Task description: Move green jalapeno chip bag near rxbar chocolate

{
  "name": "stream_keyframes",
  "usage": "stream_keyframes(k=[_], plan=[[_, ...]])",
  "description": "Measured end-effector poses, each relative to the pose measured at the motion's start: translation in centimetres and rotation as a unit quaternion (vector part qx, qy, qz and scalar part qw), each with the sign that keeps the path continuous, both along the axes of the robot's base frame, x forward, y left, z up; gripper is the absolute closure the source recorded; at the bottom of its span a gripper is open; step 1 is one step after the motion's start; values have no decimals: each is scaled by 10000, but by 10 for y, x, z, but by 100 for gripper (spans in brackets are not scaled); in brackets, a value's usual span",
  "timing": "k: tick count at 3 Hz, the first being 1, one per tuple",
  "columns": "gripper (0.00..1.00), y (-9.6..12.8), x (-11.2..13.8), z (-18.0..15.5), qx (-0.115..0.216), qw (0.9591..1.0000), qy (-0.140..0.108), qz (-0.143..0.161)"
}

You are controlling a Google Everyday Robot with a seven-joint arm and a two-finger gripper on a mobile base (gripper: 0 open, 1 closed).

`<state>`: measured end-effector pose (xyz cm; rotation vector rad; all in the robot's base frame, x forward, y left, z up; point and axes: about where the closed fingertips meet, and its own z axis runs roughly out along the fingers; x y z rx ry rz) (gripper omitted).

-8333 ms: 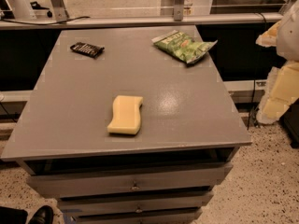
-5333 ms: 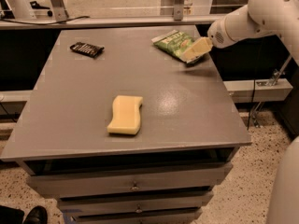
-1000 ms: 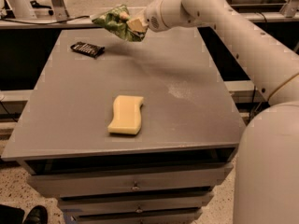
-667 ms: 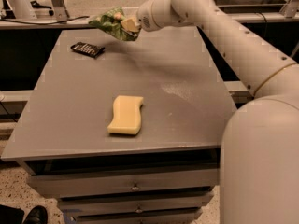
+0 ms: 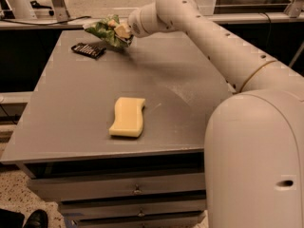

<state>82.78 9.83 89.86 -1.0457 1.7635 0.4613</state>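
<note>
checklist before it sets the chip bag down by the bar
1. Grip on the bag: ok. The gripper is shut on the green jalapeno chip bag, over the table's far left corner.
2. Bag close to its target: ok. It hangs just right of and behind the rxbar chocolate in this view.
3. Bar in place: ok. It lies flat on the table, apart from the fingers.
4. Landing spot: ok. The surface just right of the bar shows bare.
5. Yellow sponge out of the way: ok. It lies mid-table, well apart from the bar.
6. Bag's height above the table: cannot tell from one view.
</note>
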Motion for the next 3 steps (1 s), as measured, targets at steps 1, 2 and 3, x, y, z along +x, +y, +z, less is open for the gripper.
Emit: stream_keyframes(k=[1, 2, 3], plan=[[84, 11, 1, -8, 94, 9998, 123, -92], [60, 18, 1, -11, 183, 9995, 181, -162], [37, 22, -1, -13, 270, 9992, 207, -208]])
